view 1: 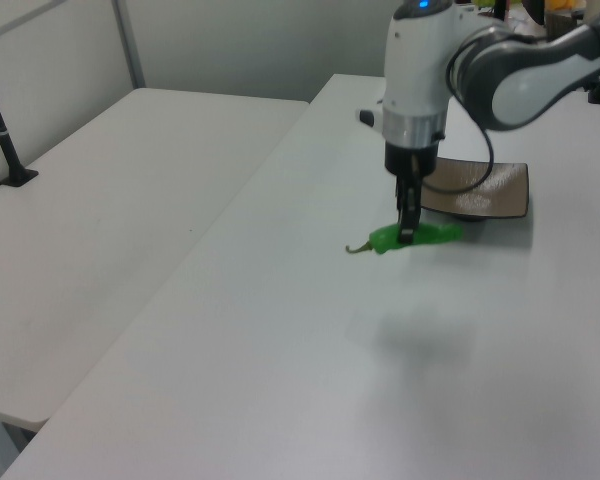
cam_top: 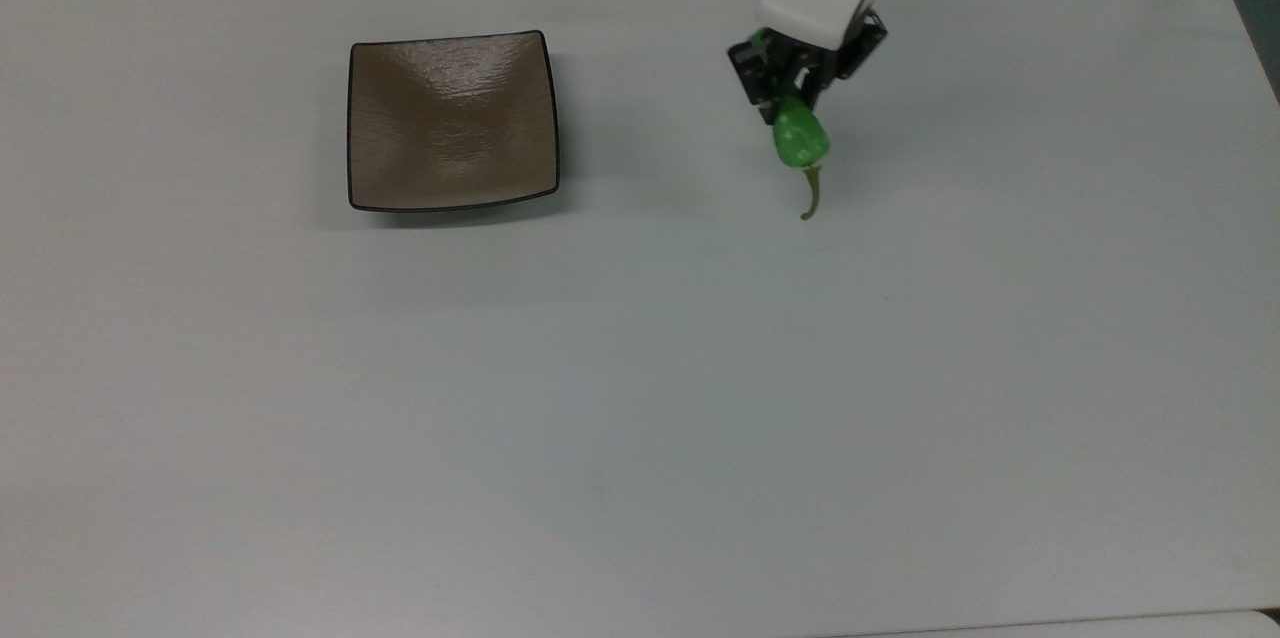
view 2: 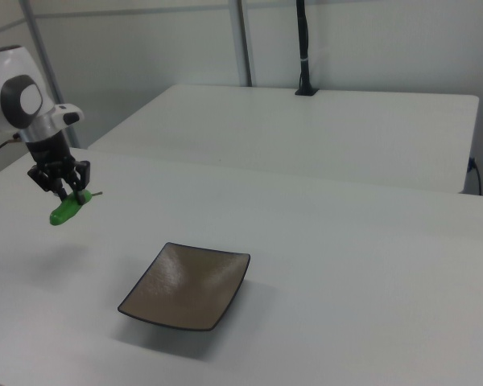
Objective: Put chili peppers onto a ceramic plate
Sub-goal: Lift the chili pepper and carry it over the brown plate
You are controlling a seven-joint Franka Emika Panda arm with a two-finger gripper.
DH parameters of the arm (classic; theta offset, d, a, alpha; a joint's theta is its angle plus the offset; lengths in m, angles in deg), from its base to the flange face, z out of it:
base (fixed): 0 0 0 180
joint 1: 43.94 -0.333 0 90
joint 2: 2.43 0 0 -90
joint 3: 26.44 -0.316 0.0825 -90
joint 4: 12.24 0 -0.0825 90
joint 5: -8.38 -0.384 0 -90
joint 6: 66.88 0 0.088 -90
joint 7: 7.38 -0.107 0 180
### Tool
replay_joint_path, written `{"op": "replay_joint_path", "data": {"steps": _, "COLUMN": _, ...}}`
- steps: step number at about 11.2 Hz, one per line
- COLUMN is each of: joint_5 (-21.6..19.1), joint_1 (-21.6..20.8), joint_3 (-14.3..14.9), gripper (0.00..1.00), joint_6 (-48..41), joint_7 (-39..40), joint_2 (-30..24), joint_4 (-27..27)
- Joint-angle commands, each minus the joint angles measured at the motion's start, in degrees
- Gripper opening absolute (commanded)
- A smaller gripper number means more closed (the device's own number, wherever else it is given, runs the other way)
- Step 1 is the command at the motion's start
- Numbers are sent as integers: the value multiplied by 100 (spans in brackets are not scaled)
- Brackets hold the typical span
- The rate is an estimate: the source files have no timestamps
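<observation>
End effector (cam_top: 790, 96) clamps green chili pepper (cam_top: 800, 142) mid-body, airborne above counter (cam_top: 640, 398), at plate's 3 o'clock in top view, well apart. Risk: glossy, tapered skin slipping from narrow pinch; long ends pivoting. Square ceramic plate (cam_top: 452, 122): glazed brown, shallow, upturned corners; pepper may slide.

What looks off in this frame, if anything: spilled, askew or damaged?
Nothing stands out. The hand is shut on the green chili pepper, held clear of the white table with its shadow below in the left view. The square brown plate sits flat, bare and intact at the top view's left.
</observation>
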Motion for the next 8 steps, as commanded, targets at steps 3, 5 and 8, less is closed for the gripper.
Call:
{"op": "replay_joint_path", "data": {"steps": 3, "joint_5": -116, "joint_1": 429, "joint_3": 460, "gripper": 19, "joint_6": -322, "joint_7": 802, "joint_2": -655, "joint_4": -375}}
{"op": "replay_joint_path", "data": {"steps": 5, "joint_5": -116, "joint_1": 534, "joint_3": 803, "gripper": 19, "joint_6": -305, "joint_7": 1301, "joint_2": -891, "joint_4": -594}}
{"op": "replay_joint_path", "data": {"steps": 8, "joint_5": -125, "joint_1": 569, "joint_3": 1373, "gripper": 19, "joint_6": -304, "joint_7": 2047, "joint_2": -1226, "joint_4": -1059}}
